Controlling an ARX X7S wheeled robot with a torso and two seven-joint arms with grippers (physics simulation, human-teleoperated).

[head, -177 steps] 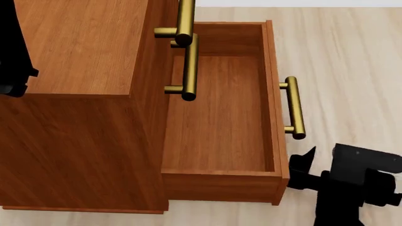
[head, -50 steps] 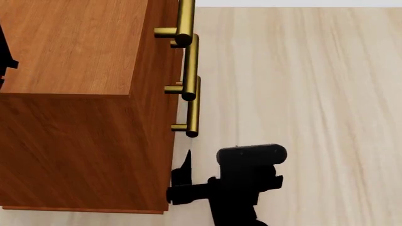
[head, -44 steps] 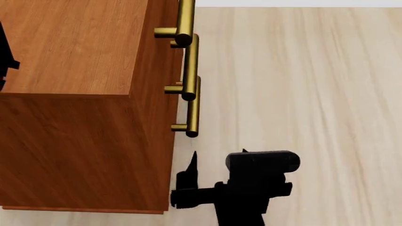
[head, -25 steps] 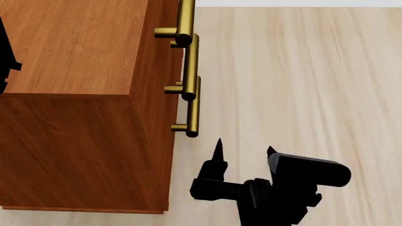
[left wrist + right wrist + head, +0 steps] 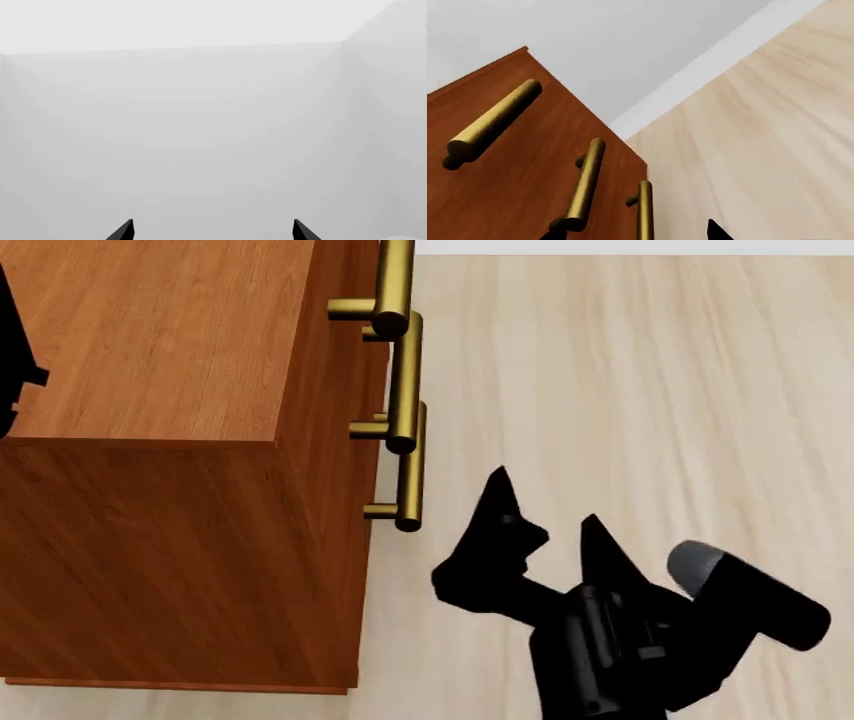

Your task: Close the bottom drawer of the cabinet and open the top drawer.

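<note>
With its jaws apart and empty, the right end effector (image 5: 541, 505) hovers near, just right of the cabinet (image 5: 160, 490). The bottom drawer (image 5: 412, 465) sits flush, so closing looks done; the top drawer (image 5: 392, 280), nearer the camera, remains shut. The left end effector (image 5: 212, 231), spread, faces blank wall.

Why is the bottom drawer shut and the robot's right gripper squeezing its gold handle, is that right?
Only partly. The bottom drawer is shut, but the right gripper isn't squeezing its gold handle. In the head view it hangs open beside the handle, over the floor, gripping nothing.
</note>
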